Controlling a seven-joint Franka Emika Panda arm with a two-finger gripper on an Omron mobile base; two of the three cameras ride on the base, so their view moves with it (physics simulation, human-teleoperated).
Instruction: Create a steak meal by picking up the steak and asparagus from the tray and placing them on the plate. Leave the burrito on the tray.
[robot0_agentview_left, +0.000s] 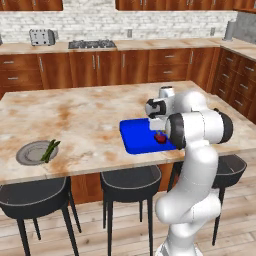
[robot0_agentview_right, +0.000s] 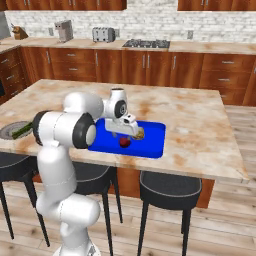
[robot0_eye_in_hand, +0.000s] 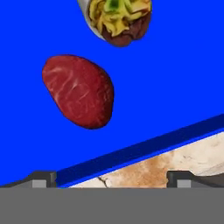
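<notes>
Gripper (robot0_eye_in_hand: 111, 178) was spread wide with nothing between its tips, so you had no grip on anything. You had it hanging over the near rim of the tray (robot0_eye_in_hand: 183, 65), tips straddling the tray edge and the marble counter (robot0_eye_in_hand: 175, 164).

Largest first: counter (robot0_agentview_left: 80, 115), then the blue tray (robot0_agentview_left: 135, 137) lying flat near the island's front edge, under your hand.

Plate (robot0_agentview_left: 30, 152) sat well apart from the tray, far to your left on the same counter. Asparagus (robot0_agentview_left: 50, 150) lay on the plate, tilted across its rim.

Burrito (robot0_eye_in_hand: 118, 19) was on the tray, open end showing filling.

Steak (robot0_eye_in_hand: 78, 91) lay on the tray near the burrito, not touching it.
</notes>
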